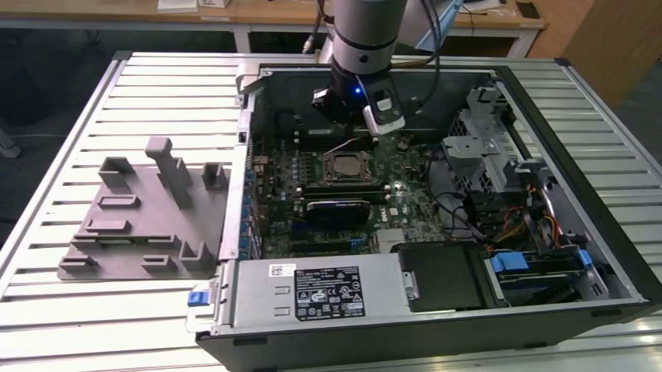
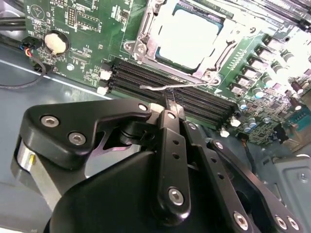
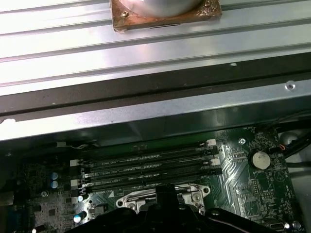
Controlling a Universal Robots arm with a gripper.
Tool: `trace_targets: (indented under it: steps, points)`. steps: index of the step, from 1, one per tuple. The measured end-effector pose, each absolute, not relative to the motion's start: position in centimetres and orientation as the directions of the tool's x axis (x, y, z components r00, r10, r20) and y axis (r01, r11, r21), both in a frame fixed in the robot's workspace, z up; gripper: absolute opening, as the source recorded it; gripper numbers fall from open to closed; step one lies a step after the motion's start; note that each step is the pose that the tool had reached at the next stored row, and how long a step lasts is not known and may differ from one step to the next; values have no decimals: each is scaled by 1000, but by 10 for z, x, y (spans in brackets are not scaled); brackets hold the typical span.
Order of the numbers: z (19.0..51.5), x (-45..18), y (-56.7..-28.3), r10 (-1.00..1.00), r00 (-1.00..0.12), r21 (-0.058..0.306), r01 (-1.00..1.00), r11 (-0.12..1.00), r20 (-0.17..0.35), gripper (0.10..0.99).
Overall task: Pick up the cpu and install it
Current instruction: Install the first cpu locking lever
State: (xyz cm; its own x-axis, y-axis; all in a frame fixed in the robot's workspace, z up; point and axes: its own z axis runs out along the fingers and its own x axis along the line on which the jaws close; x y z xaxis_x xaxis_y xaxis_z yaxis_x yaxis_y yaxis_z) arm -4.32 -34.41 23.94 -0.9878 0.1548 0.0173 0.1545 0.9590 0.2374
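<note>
One cpu (image 2: 187, 36), a flat square chip with a pale silver top, lies seated in the metal socket frame (image 2: 146, 36) on the green motherboard (image 2: 73, 29). In the exterior view you find the same chip (image 1: 343, 166) at the middle of the board, inside the open computer case (image 1: 579, 155).

Your one gripper (image 1: 357, 124) hangs just above the board, beside the socket on the side of the case's rear wall, apart from the chip. In the second wrist view its black fingers (image 2: 171, 109) come together at their tips with nothing between them, so the pincer is closed and holds nothing. A thin metal lever (image 2: 170, 87) crosses right at those tips, out from the socket's corner over the memory slots.

Four black memory slots (image 3: 146, 167) run side by side next to the socket; the first wrist view counts them clearly. One round coin battery (image 3: 258, 158) sits on the board beyond the slots' end.

The exterior view adds what the wrist cameras miss: one grey plastic fixture (image 1: 145, 225) on the slatted table (image 1: 62, 310), right beside the case on the exterior view's left, and one black heatsink block (image 1: 336, 209) near the socket.
</note>
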Motion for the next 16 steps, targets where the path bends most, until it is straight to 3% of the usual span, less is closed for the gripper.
trace_targets:
  steps: [16]
  points:
    - [222,-43,-339,156,-988,219,152,964,2,106]
